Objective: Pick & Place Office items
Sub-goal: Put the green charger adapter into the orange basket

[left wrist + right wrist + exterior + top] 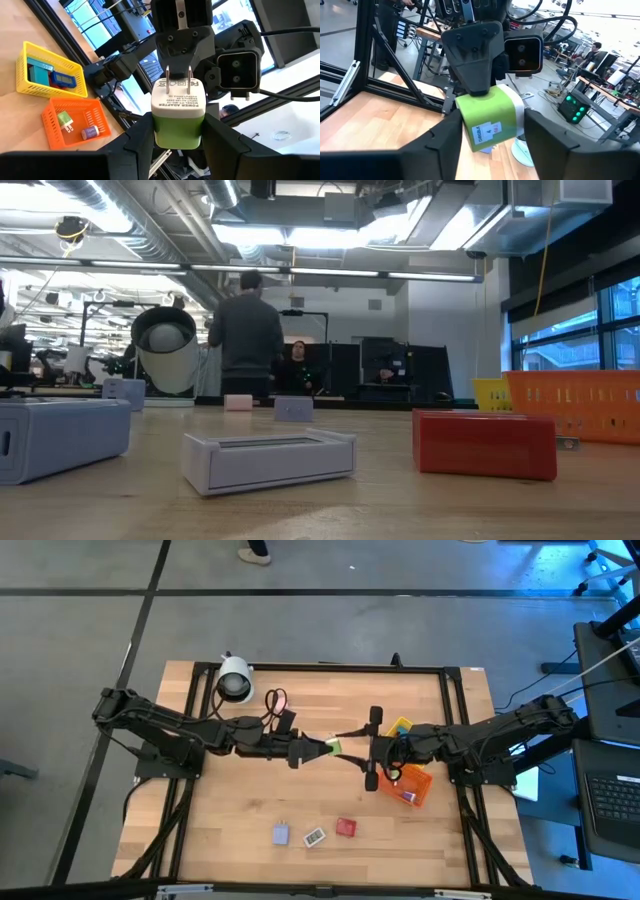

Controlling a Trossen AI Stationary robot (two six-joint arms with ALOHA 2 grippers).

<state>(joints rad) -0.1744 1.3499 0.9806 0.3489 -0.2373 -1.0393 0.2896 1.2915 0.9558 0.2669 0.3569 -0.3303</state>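
The plug adapter (177, 117) is green below and white on top, with small dark print on the white part and silvery prongs. Both the left hand (178, 145) and the right hand (490, 137) are black. The tabletop (240, 830) is pale wood with fine lengthwise grain, framed in black. One bin (412, 785) is orange, the other bin (400, 726) yellow, both of a mesh pattern. On the wood lie a lavender block (282, 833), a white piece (314, 837) with a dark face, and a red block (346, 827). The cylinder (235, 678) is white with a dark face.
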